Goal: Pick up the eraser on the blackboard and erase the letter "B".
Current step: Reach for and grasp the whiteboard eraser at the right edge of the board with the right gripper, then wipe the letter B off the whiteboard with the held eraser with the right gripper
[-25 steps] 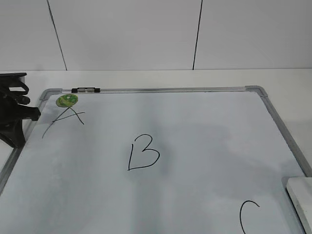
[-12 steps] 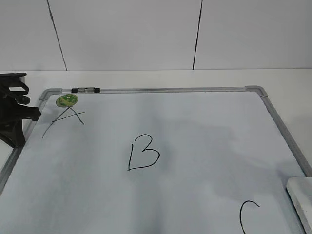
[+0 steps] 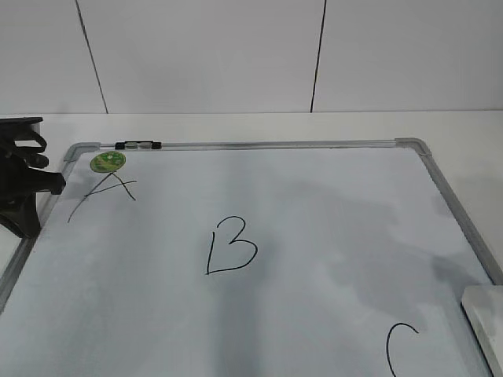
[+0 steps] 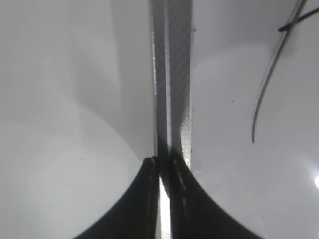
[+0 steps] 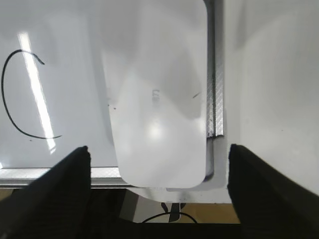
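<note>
The left hand is idle above the board, while the right hand moves down toward the eraser. On the right wrist view, the right hand (image 5: 158, 191) has its two dark fingers (image 5: 60, 184) spread wide apart, one on each side of the eraser (image 5: 157, 99) with clear space between each finger and the block; nothing is gripped. That eraser is a smooth white rounded block lying along the right frame rail of the blackboard (image 3: 314, 236), at its near right corner, and in the exterior view only a white corner of the eraser (image 3: 483, 318) shows at the right edge. Just left of it sits the curved letter "C" (image 3: 397, 349).

On the left wrist view, the left hand (image 4: 164, 199) has its fingers pressed together, with only a thin bright slit between them, holding nothing, and it hangs over the grey rail at the board's left side. In the exterior view its black body (image 3: 20, 188) sits at the far left edge of the board.

Near the middle of the pale board stands the letter "B" (image 3: 230, 247), thin, black and whole, well apart from both hands and from the eraser. At the far left corner a scrawled "A" (image 3: 102, 192) lies under a small round green magnet (image 3: 108, 162). A dark clip (image 3: 138, 144) sits on the far rail. Beyond the board, the white tabletop (image 3: 275, 126) meets a white panelled wall (image 3: 236, 55).
</note>
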